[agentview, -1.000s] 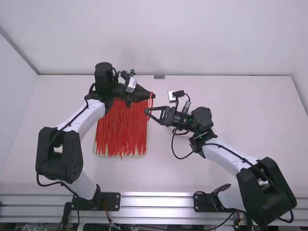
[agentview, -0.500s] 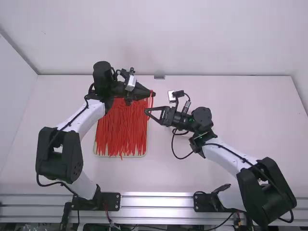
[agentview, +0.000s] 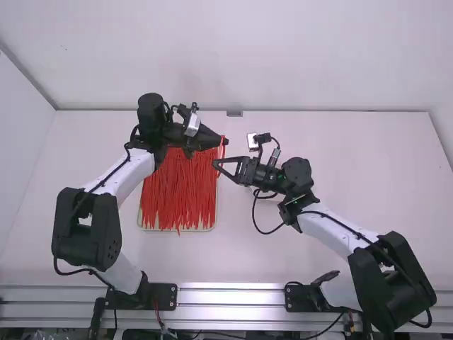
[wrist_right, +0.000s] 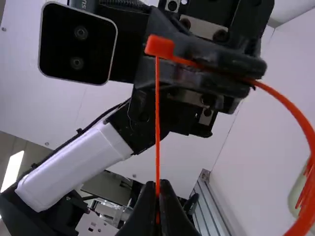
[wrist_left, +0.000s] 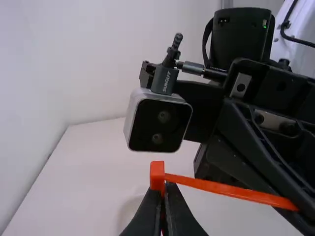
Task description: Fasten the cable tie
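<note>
- Two arms: left arm (agentview: 117, 173) at centre left, right arm (agentview: 333, 228) at lower right.
- Two grippers near the middle: left gripper (agentview: 224, 139), right gripper (agentview: 215, 164).
- Two wrist cameras: left camera (agentview: 191, 125), right camera (agentview: 253, 140).
- One tray (agentview: 177, 229), left of centre.
- One pile of red ties (agentview: 177, 188) on it, too many to count.
- One single cable tie (wrist_left: 221, 188) between the grippers.
- One table (agentview: 368, 156).
</note>
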Robot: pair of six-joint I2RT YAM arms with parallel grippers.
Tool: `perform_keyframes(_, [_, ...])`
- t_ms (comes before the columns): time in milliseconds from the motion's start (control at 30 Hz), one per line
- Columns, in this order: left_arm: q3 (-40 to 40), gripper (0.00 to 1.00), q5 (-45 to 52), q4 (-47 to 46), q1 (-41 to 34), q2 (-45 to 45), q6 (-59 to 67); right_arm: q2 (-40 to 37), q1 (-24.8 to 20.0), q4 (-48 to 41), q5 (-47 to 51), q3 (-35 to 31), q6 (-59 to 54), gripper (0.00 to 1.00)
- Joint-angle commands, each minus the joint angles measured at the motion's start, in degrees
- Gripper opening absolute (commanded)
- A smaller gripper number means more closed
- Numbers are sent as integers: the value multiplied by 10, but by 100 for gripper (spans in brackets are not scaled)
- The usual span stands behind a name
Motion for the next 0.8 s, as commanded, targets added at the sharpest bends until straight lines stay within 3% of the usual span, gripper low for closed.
perform_keyframes(0, [-4,1,12,4,-2,-18,7,3,1,3,0,-3,-2,0])
perform_keyframes(767, [-23,2,12,4,-2,-19,7,3,-18,7,13,-3,1,0])
